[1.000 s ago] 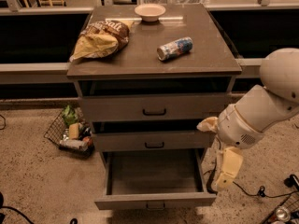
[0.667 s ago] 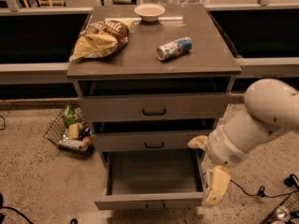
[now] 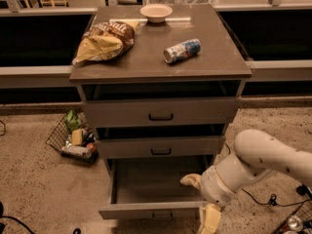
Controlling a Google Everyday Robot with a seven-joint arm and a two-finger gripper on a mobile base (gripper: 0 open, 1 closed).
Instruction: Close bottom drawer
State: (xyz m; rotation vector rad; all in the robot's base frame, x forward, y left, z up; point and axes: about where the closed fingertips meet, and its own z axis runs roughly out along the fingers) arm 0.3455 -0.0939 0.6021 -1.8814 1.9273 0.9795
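Observation:
The bottom drawer [image 3: 146,210] is the lowest of three grey-brown cabinet drawers. It stands pulled out, its shallow tray empty, with a small dark handle [image 3: 161,214] at the centre of its front. My gripper [image 3: 201,200] is at the drawer's front right corner, with the white arm coming in from the right. One cream finger [image 3: 191,180] lies over the tray's right inside. The other [image 3: 210,219] hangs just in front of the drawer front. The fingers are apart and hold nothing.
The middle drawer [image 3: 161,146] and top drawer [image 3: 161,112] are nearly shut. On the cabinet top lie a chip bag [image 3: 105,40], a can [image 3: 182,50] and a bowl [image 3: 156,12]. A wire basket [image 3: 73,138] sits on the floor at left, and cables [image 3: 263,199] at right.
My arm has swung down and left, bringing the gripper from beside the cabinet's right side to the bottom drawer's front right corner. The drawer stays pulled out.

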